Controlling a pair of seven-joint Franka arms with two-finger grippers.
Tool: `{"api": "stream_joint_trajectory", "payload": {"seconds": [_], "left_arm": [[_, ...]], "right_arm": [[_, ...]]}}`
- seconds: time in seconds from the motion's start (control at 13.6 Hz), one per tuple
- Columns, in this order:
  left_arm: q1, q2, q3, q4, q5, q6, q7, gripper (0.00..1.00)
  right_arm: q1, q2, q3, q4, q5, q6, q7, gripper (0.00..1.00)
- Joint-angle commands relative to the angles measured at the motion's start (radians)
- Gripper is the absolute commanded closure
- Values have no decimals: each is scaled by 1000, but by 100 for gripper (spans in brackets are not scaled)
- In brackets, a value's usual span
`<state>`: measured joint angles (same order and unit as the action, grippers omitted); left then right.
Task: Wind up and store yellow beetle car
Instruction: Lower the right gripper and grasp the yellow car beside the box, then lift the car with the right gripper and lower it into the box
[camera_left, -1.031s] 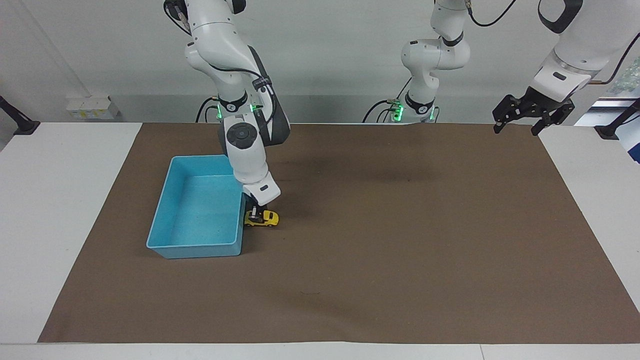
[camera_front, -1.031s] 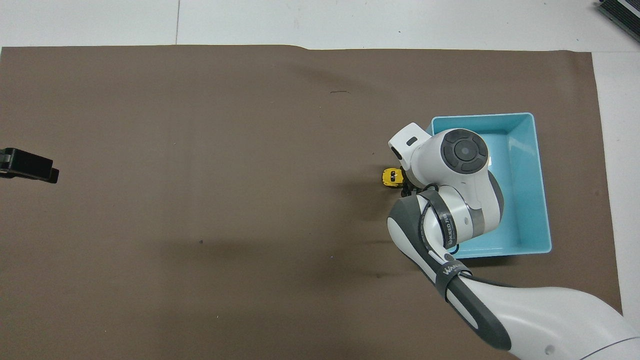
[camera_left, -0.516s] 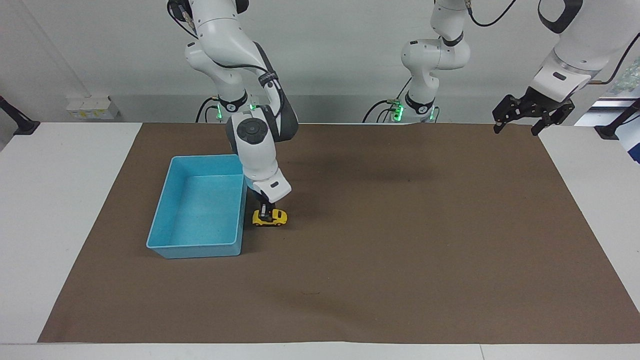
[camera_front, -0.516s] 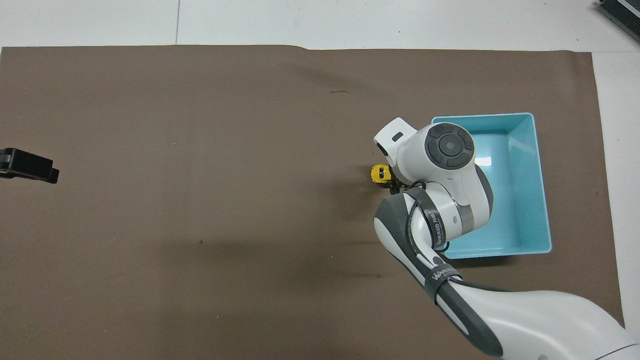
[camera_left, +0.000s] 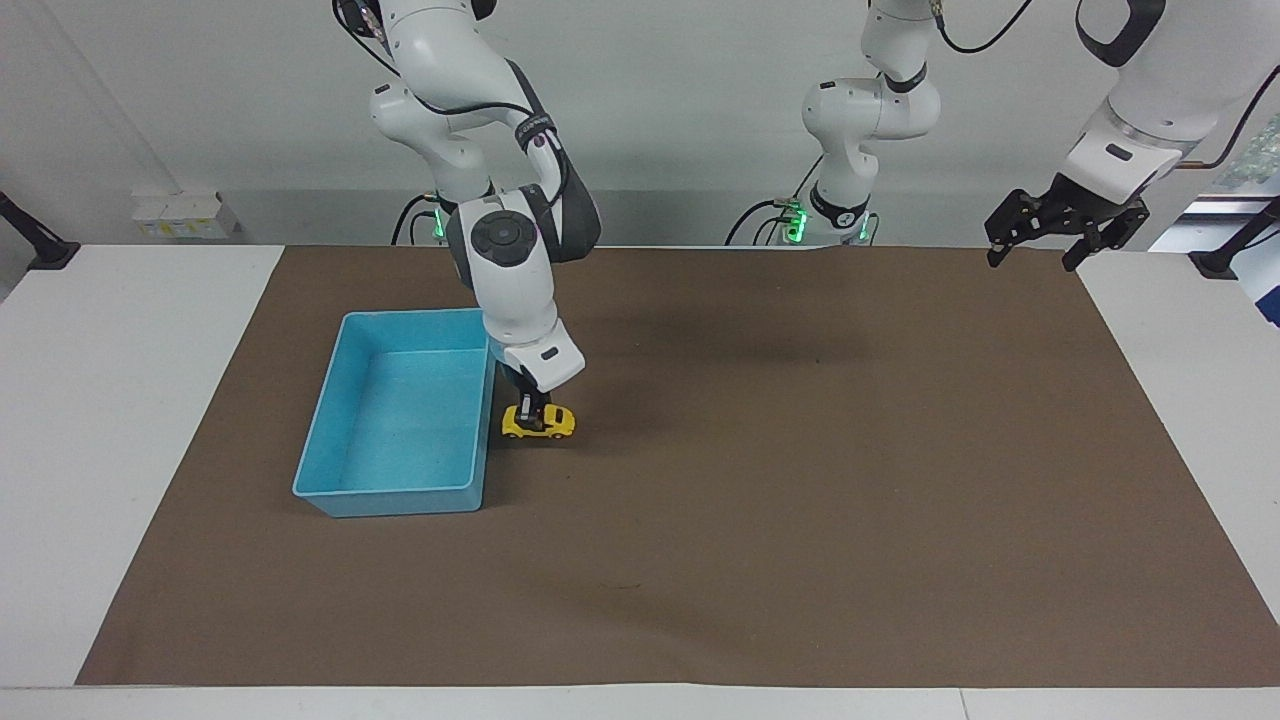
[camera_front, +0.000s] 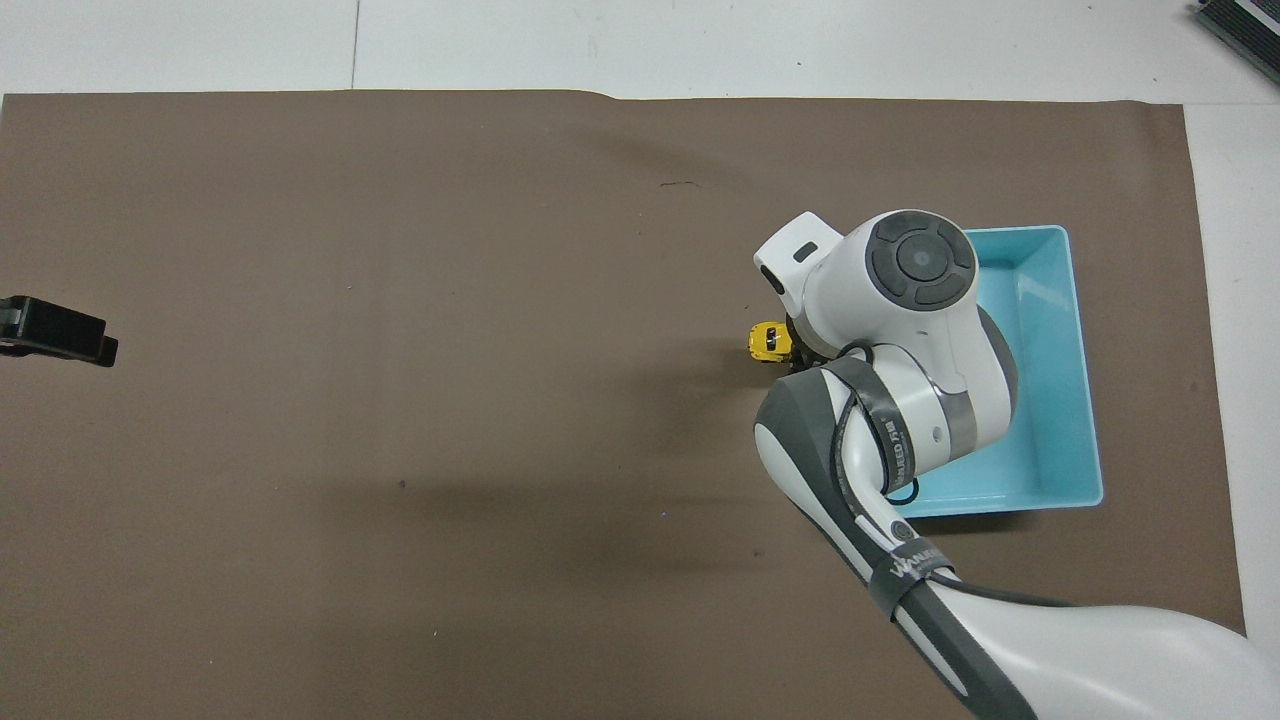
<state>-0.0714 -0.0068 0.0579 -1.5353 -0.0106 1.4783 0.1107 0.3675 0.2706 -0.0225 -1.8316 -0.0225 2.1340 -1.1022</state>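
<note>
Brown matting covers the surface (camera_left: 800, 520) where the light blue bin (camera_left: 345, 495) stands empty. Just beside the bin, toward the left arm's end, the right end effector (camera_left: 527, 412) grips the yellow beetle car (camera_left: 545, 424) just above the mat, apparently mid wind-up; storing calls for lifting it over the bin wall. Left end effector (camera_left: 1065, 232) waits open, well apart.

Car (camera_left: 538, 422) held above mat (camera_left: 800, 500), just beside bin (camera_left: 400, 495), under right gripper (camera_left: 527, 408).
</note>
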Motion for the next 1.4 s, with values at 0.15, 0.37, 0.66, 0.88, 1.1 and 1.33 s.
{"api": "stream_joint_trajectory", "payload": {"seconds": [0.15,0.37,0.66,0.88,1.1,1.33], "left_arm": [[5,-7,-4,-5,18,-12,-8,0],[5,-7,-4,-5,18,-12,-8,0],[5,-7,-4,-5,18,-12,-8,0],[5,-7,-4,-5,18,-12,-8,0],[5,-7,-4,-5,18,-12,-8,0],[5,-7,-4,-5,18,-12,-8,0]], "right_arm": [[-19,-83,3,20,3,-117,13,78],[-27,-113,-13,18,1,-170,1,78],[-88,-122,-13,-5,-4,-186,-89,78],[-153,-145,-13,-51,-4,-181,-189,78],[-206,-152,-13,-78,-4,-171,-292,78],[-222,-191,-14,-156,-13,-117,-308,78]]}}
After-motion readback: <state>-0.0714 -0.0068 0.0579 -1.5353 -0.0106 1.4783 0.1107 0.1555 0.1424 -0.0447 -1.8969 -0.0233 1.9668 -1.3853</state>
